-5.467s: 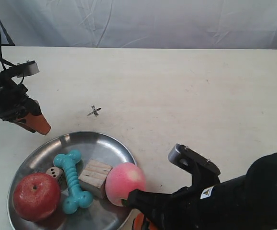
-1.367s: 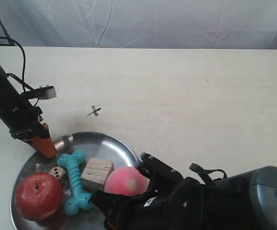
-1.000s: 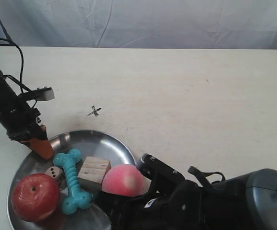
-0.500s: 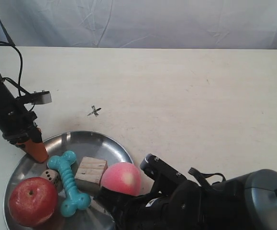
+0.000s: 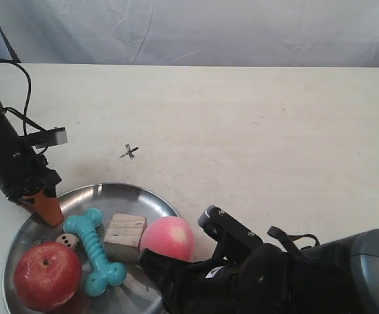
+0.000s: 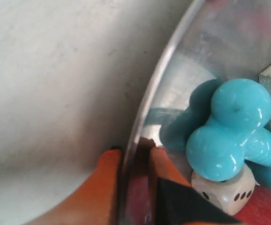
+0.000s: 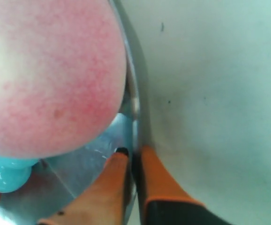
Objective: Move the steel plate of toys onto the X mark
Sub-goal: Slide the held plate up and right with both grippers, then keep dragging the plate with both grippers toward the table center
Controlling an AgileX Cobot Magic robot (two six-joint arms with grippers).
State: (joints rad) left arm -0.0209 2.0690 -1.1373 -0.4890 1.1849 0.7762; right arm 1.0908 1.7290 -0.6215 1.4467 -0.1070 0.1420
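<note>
The steel plate [image 5: 120, 196] sits at the front left of the table, holding a red apple [image 5: 47, 275], turquoise bone [image 5: 96, 252], wooden block [image 5: 125, 237], pink peach [image 5: 168, 238] and white die [image 5: 68, 241]. My left gripper [image 6: 134, 154] is shut on the plate's rim [image 6: 161, 70], one orange finger [image 6: 108, 178] outside and one inside, beside the bone [image 6: 229, 136] and die [image 6: 224, 194]. My right gripper [image 7: 133, 152] is shut on the opposite rim [image 7: 134, 103], next to the peach [image 7: 51, 70]. The X mark [image 5: 129, 152] lies just beyond the plate.
The arm at the exterior view's left [image 5: 9, 160] trails a black cable. The bulky black arm at the exterior view's right [image 5: 294, 275] covers the front right of the table. A pale cloth backdrop [image 5: 209, 29] hangs behind the cream tabletop [image 5: 254, 124].
Both grippers came in and closed on opposite rims of the plate. Over the last second the plate and its toys shifted slightly toward the front left.
</note>
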